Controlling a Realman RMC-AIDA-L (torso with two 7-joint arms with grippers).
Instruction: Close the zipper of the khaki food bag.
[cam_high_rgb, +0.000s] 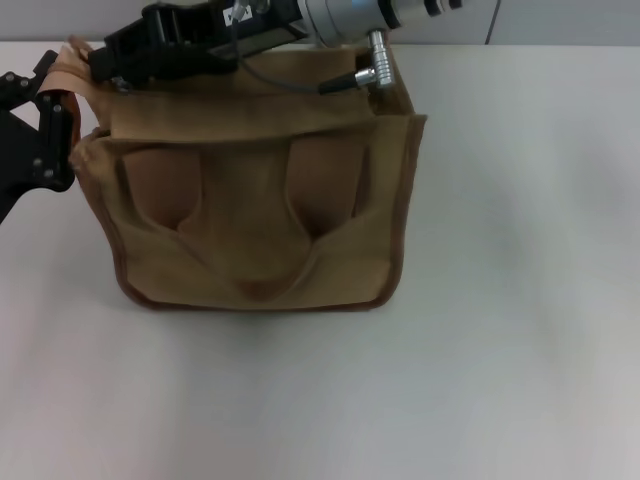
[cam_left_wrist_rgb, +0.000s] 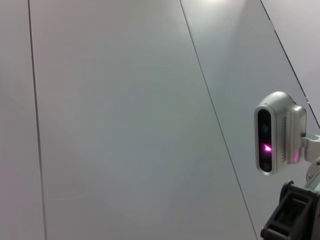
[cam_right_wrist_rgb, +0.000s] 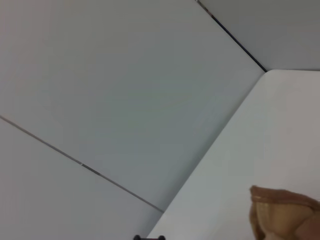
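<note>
Canvas fills the middle of the head view: the khaki food bag (cam_high_rgb: 255, 215) stands on the white surface (cam_high_rgb: 520, 330), its front face with the two flat handle straps (cam_high_rgb: 250, 235) turned toward the robot. The right arm reaches across the bag's top panel from the far right, and the right hand (cam_high_rgb: 110, 62) sits over the top's left end, where the zipper should run; the zipper itself and its pull tab are hidden under the arm, so I cannot tell whether that hand is wide, narrow or holding the tab. The left hand (cam_high_rgb: 40, 125) is just beside the bag's upper left corner, pinching the cloth.

The left wrist view shows only grey wall panels (cam_left_wrist_rgb: 125, 120), a silver camera unit (cam_left_wrist_rgb: 275, 132) and a dark bit of robot hardware at the corner; nothing of the bag.

The right wrist view shows wall, the surface's far edge and a tan corner of the bag (cam_right_wrist_rgb: 282, 210), but no fingers.

To do this step well, the left hand should probably hold the bag's end taut while the right draws the tab straight along the zipper line, low and level, so the soft top does not bunch or lift.
</note>
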